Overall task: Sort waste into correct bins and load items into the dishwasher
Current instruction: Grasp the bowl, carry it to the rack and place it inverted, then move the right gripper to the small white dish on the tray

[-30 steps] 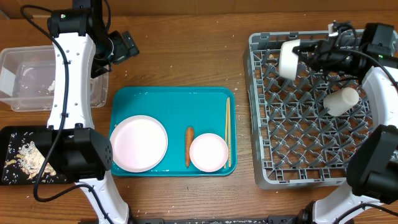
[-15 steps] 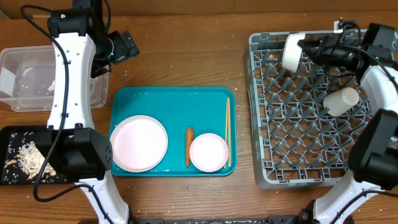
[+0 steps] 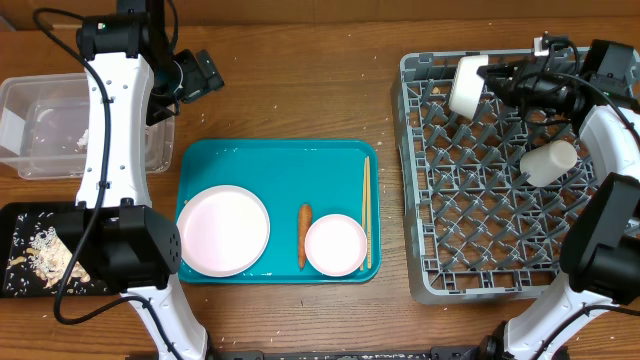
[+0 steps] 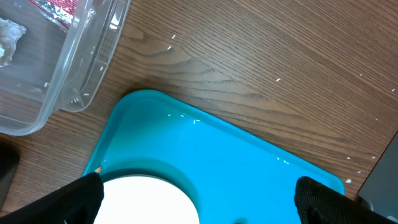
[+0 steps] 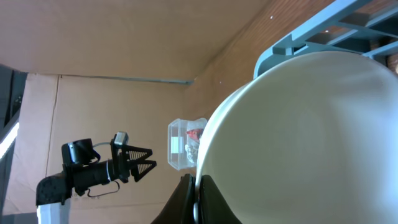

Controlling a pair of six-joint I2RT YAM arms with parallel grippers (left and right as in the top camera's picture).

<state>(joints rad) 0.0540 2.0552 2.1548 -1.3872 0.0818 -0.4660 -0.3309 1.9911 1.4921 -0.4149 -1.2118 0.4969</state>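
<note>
My right gripper (image 3: 488, 80) is shut on the rim of a white bowl (image 3: 465, 87), held on edge over the far left corner of the grey dish rack (image 3: 500, 200). In the right wrist view the bowl (image 5: 311, 137) fills the lower right of the frame, and the fingers (image 5: 198, 199) pinch its rim. A white cup (image 3: 548, 162) lies in the rack. My left gripper (image 3: 203, 74) is open and empty beside the clear tub (image 3: 40, 130). On the teal tray (image 3: 280, 160) lie a pale plate (image 3: 223, 230), a carrot (image 3: 304, 235), a second bowl (image 3: 335, 244) and chopsticks (image 3: 366, 210).
The black tray (image 3: 30, 225) at the front left holds food scraps (image 3: 45, 252). In the left wrist view the open jaws (image 4: 199, 205) hang over the teal tray (image 4: 236, 155) and the plate (image 4: 146, 202). The tub (image 4: 81, 74) holds a tissue (image 4: 9, 37) and a red wrapper (image 4: 62, 7).
My right gripper has carried the bowl a little farther back over the rack's far left corner. The left arm and the things on the teal tray have not moved.
</note>
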